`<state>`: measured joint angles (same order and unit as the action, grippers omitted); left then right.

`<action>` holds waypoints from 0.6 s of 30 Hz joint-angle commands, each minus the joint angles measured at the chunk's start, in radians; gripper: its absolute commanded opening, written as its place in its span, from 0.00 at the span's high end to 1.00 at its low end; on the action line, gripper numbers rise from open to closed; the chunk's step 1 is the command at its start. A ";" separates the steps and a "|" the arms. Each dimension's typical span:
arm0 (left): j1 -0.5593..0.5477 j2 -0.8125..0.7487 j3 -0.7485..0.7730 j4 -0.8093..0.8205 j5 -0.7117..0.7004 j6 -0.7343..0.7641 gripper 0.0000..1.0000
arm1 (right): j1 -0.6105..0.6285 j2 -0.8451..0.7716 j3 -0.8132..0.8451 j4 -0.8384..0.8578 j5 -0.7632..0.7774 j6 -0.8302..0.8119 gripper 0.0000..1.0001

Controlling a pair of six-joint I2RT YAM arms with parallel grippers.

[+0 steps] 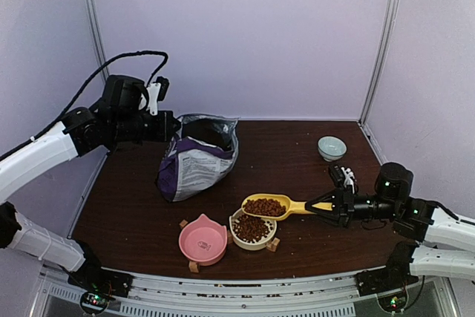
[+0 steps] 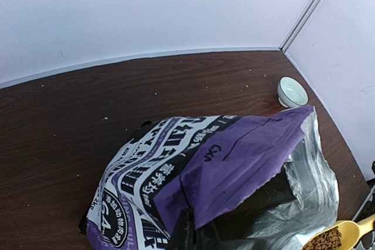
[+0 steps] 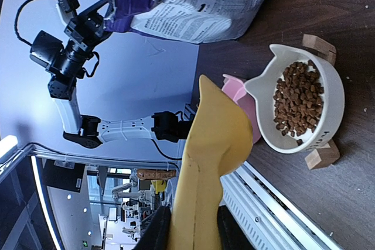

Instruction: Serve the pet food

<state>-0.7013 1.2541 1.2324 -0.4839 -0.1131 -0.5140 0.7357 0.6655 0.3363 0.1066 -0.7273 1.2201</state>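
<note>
Kibble (image 1: pixel 251 228) is in two places: a heap in the white cat-ear bowl (image 1: pixel 252 246), and a full load (image 1: pixel 265 206) in the cup of the yellow scoop (image 1: pixel 291 205).

Right gripper (image 1: pixel 326 206) is clamped on the end of the scoop handle. In the right wrist view its dark fingers (image 3: pixel 155 232) press both sides of the handle. The scoop is roughly level. In the top view its cup overlaps the far rim of the white bowl; whether they touch I can't tell.

The right wrist view shows the scoop (image 3: pixel 211 162) from underneath. The white bowl (image 3: pixel 335 95) is beside it with kibble (image 3: pixel 299 100) inside, and wooden blocks sit against the bowl's rim.

Pink cat-ear bowl (image 1: pixel 202 241) is just left of the white one, touching or nearly so, with no kibble visible in it.

Purple bag (image 1: pixel 197 157) stands behind the bowls with its mouth open. The left wrist view shows the silver lining inside the bag (image 2: pixel 222 168).

Left gripper (image 1: pixel 172 125) is at the bag's upper left edge. Its jaws are closed on the bag, gripping it.

Small pale bowl (image 1: pixel 332 147) is at the far right of the dark table (image 1: pixel 126 206), well apart from the rest.
</note>
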 commanded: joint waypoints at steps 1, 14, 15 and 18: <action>0.018 -0.023 -0.009 -0.077 -0.040 0.004 1.00 | 0.008 -0.014 -0.018 -0.058 0.028 -0.065 0.85; 0.019 -0.030 -0.022 -0.072 -0.032 0.000 1.00 | 0.007 -0.010 0.065 -0.309 0.105 -0.185 0.86; 0.019 -0.031 -0.022 -0.071 -0.031 0.000 1.00 | 0.008 -0.008 0.075 -0.323 0.109 -0.191 0.86; 0.019 -0.034 -0.022 -0.070 -0.030 0.001 1.00 | 0.007 -0.004 0.106 -0.360 0.115 -0.205 0.86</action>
<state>-0.7010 1.2400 1.2304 -0.5022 -0.1127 -0.5144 0.7357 0.6640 0.3744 -0.1997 -0.6453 1.0676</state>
